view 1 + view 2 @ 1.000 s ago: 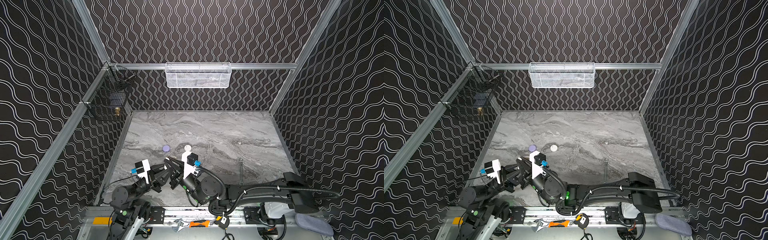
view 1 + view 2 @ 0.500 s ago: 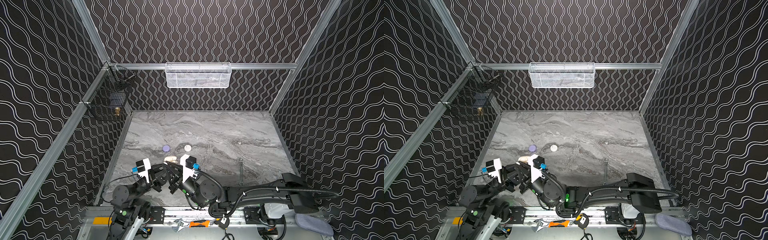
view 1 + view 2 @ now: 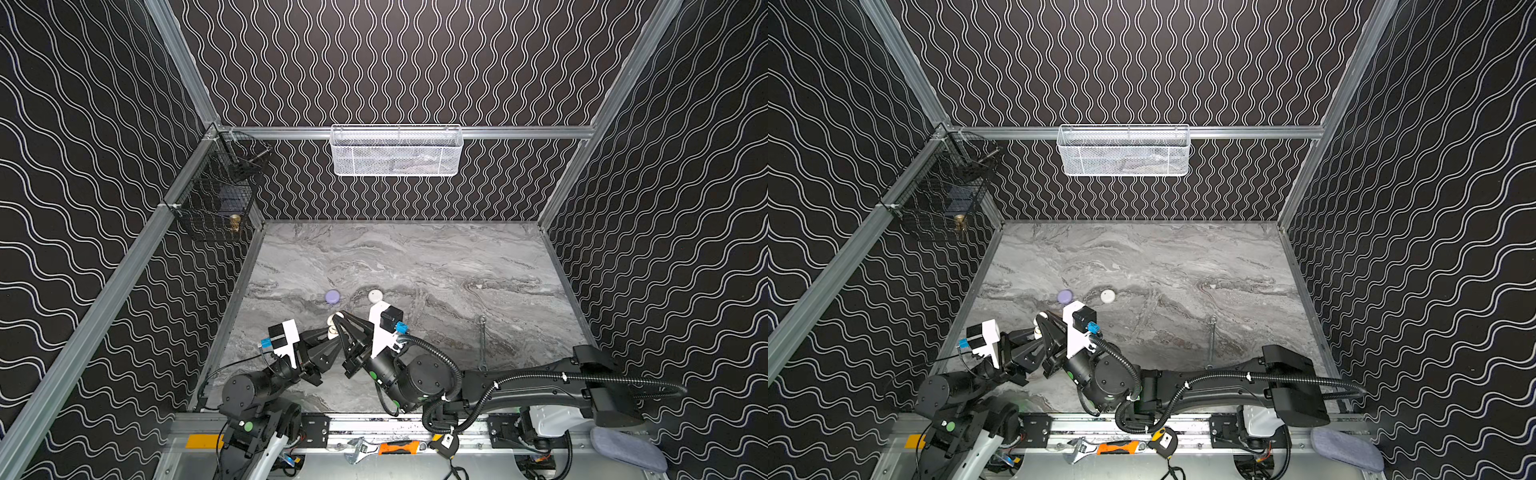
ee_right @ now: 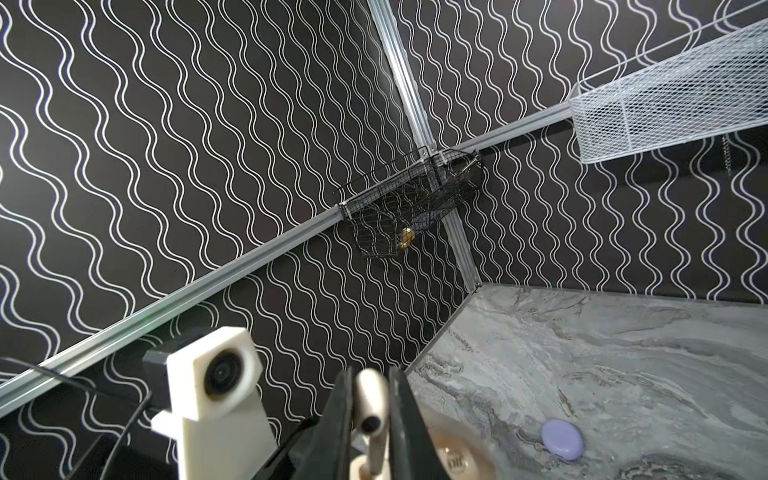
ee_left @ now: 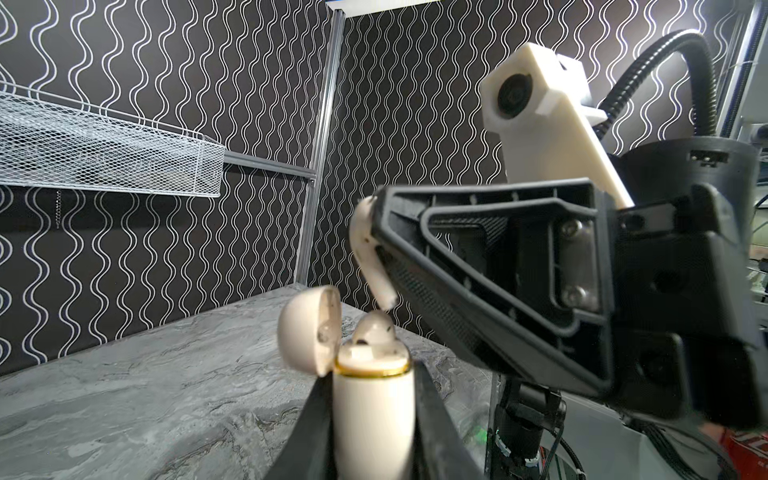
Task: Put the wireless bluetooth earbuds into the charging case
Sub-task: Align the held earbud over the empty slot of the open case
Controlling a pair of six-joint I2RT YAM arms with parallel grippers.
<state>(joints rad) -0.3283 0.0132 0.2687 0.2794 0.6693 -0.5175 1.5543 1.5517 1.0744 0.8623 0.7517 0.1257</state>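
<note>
Where the arms are meeting: high over the near left part of the grey marbled tabletop (image 3: 415, 257), with both grippers' tips sitting close together in both top views.
left gripper (image 5: 374, 370): clamping the cream oval plastic charging case (image 5: 374, 419) by its two sides and holding it upright.
case lid (image 5: 305, 334): standing hinged open to one side, a gold-coloured rim showing at the mouth.
seated earbud (image 5: 374, 330): cream plastic bud sitting in the case, its head poking above the rim.
right gripper (image 4: 370, 380): pinching shut on a second cream short-stemmed plastic bud.
held earbud (image 5: 365, 249): hanging stem-down right above the open case. Its stem tip is hovering just over the seated earbud, a slim gap showing in the left wrist view; not yet in the case.
lavender round closed case (image 3: 332, 296): lying on the tabletop just beyond the grippers.
white round closed case (image 3: 375, 296): lying near the lavender one, apart from it.
long thin steel wrench (image 3: 482, 345): lying on the right half, well apart from both grippers.
white mesh basket (image 3: 395, 151): hanging on the back wall rail.
black wire basket (image 3: 216, 195): hanging in the far left corner.
</note>
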